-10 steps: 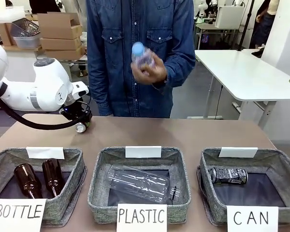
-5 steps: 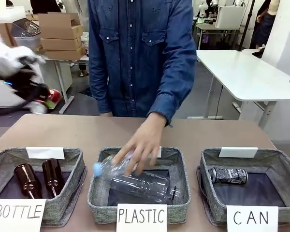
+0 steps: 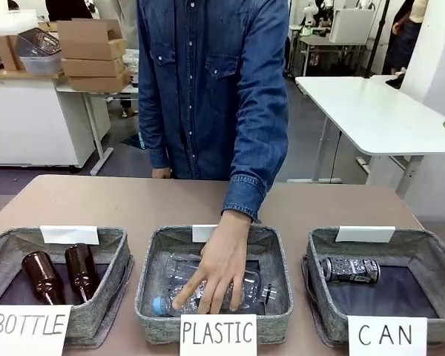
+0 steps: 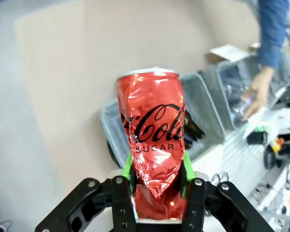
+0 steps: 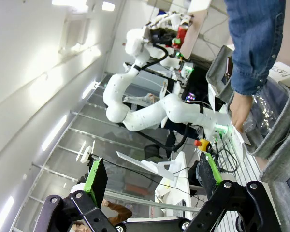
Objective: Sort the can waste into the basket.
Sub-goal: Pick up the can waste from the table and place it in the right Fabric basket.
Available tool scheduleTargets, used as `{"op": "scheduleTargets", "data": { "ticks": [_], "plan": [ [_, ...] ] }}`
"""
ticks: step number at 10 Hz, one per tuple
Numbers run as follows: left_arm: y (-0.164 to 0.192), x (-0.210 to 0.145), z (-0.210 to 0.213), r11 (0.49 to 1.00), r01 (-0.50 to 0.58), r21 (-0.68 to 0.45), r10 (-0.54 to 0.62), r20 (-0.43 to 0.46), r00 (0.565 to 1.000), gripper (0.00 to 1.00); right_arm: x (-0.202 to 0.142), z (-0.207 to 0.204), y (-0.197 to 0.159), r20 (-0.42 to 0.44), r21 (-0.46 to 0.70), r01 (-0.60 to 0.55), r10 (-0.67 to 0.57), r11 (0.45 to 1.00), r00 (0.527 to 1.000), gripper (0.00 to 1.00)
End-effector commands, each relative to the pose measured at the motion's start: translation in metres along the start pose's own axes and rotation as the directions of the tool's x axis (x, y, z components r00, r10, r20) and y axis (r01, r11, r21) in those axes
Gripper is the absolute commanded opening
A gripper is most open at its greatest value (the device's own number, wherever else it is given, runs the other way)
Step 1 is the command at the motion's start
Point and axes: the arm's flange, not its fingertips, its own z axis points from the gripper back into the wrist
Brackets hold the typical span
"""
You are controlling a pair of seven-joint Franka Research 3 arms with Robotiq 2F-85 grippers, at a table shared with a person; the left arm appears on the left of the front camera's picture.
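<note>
Left pincer [image 4: 157,176] is shut tight on the red can [image 4: 153,154] — its green pads [image 4: 127,169] squeeze the dented lower part, and the can stands up between the fingers. It is high above the desk [image 4: 77,82], and the baskets lie far below it. Right pincer [image 5: 150,179] is wide open and holds nothing; it points off to the side, away from the desk.

The step in hand looks like the carry: the red can is picked up but not yet dropped. The black can [image 3: 350,269] already lies on its side in the CAN basket [image 3: 423,248], at the near right corner of the desk. So one can is done, I think, and one is left.

Next the left arm must swing across to the CAN basket — over the other two baskets — come low above it, and open up. A person's hand [image 3: 215,274] is pressing a clear plastic bottle [image 3: 185,293] into the middle basket [image 3: 148,289], right under that path, so the arm should pass with care.
</note>
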Motion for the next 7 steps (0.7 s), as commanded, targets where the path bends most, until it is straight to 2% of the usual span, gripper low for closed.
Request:
{"op": "scheduleTargets", "data": {
  "ticks": [1, 2, 3, 5, 6, 7],
  "plan": [
    [-0.011, -0.025, -0.003, 0.989, 0.108, -0.098, -0.107, 0.014, 0.994, 0.00, -0.002, 0.001, -0.001, -0.009, -0.013, -0.024, 0.024, 1.000, 1.000, 1.00],
    [-0.018, -0.030, -0.011, 0.989, 0.086, -0.118, -0.082, 0.036, 0.996, 0.00, -0.002, 0.001, -0.001, -0.009, -0.013, -0.024, 0.024, 1.000, 1.000, 1.00],
    [-0.008, -0.019, 0.007, 0.998, 0.044, -0.048, -0.044, 0.010, 0.999, 0.00, -0.002, 0.001, -0.001, -0.009, -0.013, -0.024, 0.024, 1.000, 1.000, 1.00],
    [-0.008, -0.019, 0.007, 0.998, 0.044, -0.048, -0.044, 0.010, 0.999, 0.00, -0.002, 0.001, -0.001, -0.009, -0.013, -0.024, 0.024, 1.000, 1.000, 1.00],
    [-0.014, -0.028, 0.003, 0.995, 0.064, -0.076, -0.063, 0.015, 0.998, 0.41, -0.002, 0.001, -0.001, -0.009, -0.013, -0.024, 0.024, 1.000, 1.000, 1.00],
    [-0.045, -0.015, -0.032, 0.958, 0.225, -0.180, -0.228, 0.008, 0.974, 0.41, -0.002, 0.001, -0.001, -0.009, -0.013, -0.024, 0.024, 1.000, 1.000, 1.00]
  ]
}}
